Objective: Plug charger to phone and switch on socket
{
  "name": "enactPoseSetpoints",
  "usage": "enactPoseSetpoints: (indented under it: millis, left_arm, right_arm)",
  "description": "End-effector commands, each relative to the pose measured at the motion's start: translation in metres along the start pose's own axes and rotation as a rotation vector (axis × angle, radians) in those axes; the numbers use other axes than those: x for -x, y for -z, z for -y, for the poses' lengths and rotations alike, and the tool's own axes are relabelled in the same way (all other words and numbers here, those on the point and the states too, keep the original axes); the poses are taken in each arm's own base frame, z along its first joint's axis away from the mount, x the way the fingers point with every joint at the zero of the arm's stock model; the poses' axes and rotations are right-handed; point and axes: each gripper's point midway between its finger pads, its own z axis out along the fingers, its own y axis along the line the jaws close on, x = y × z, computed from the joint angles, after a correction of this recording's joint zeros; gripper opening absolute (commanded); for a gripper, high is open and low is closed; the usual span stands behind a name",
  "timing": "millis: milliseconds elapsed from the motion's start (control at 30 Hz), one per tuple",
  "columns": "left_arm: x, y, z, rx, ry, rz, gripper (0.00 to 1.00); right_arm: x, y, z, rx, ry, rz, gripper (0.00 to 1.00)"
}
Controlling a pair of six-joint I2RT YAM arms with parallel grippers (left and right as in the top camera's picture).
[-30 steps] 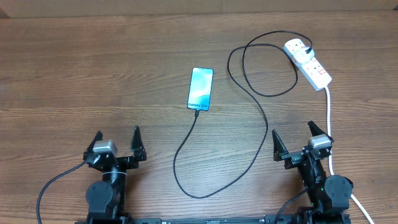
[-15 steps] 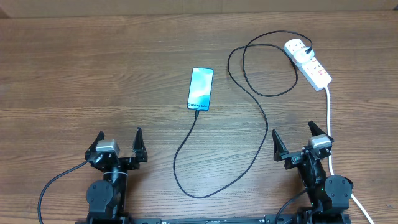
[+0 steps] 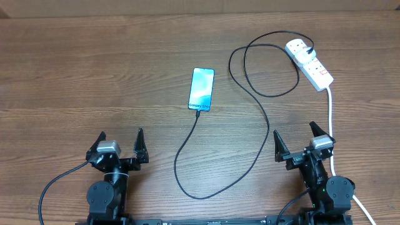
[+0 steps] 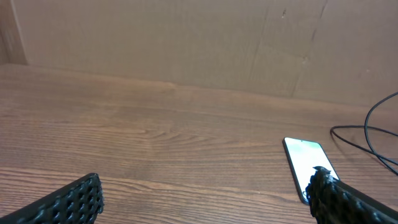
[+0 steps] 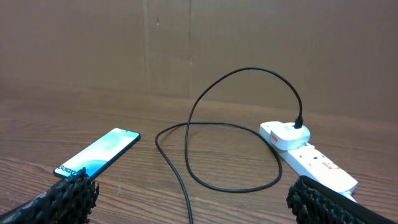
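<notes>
- Wood-grain table carries everything, and a plain brown wall rises behind its far edge.
- The phone lies flat and screen up near the middle of the table, with its lettered short edge toward the arms.
- The charger meets that near short edge with its tip. Its black cable sweeps toward the arms, climbs to the right, curls once and ends at the far end of the socket.
- The socket lies angled at the far right, and its white cord runs down beside the right arm.
- The switch positions are too small to tell.
- The left tool is spread wide, holds nothing and is well apart from the phone.
- The right tool is spread wide and holds nothing, with the cord just beside it.
</notes>
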Motion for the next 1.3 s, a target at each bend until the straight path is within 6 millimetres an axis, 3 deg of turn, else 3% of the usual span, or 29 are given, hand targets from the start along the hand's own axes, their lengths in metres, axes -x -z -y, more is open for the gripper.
enactPoseSetpoints:
  millis: [0, 733, 933, 1267]
  left_arm:
    - [0.001, 0.0, 0.0, -0.005, -0.018, 0.008, 1.0]
    - [0.001, 0.0, 0.0, -0.005, -0.018, 0.008, 1.0]
    - [0.001, 0.0, 0.0, -0.005, -0.018, 0.008, 1.0]
    - [0.001, 0.0, 0.0, -0.005, -0.018, 0.008, 1.0]
  right_arm:
    - [0.0, 0.0, -0.001, 0.002, 0.004, 0.009, 1.0]
    - [-0.001, 0.0, 0.005, -0.032, 0.001, 0.004, 1.0]
    - [-0.003, 0.001, 0.018, -0.109, -0.192, 0.006, 1.0]
    - [-0.004, 0.001, 0.021, -0.127, -0.206, 0.007, 1.0]
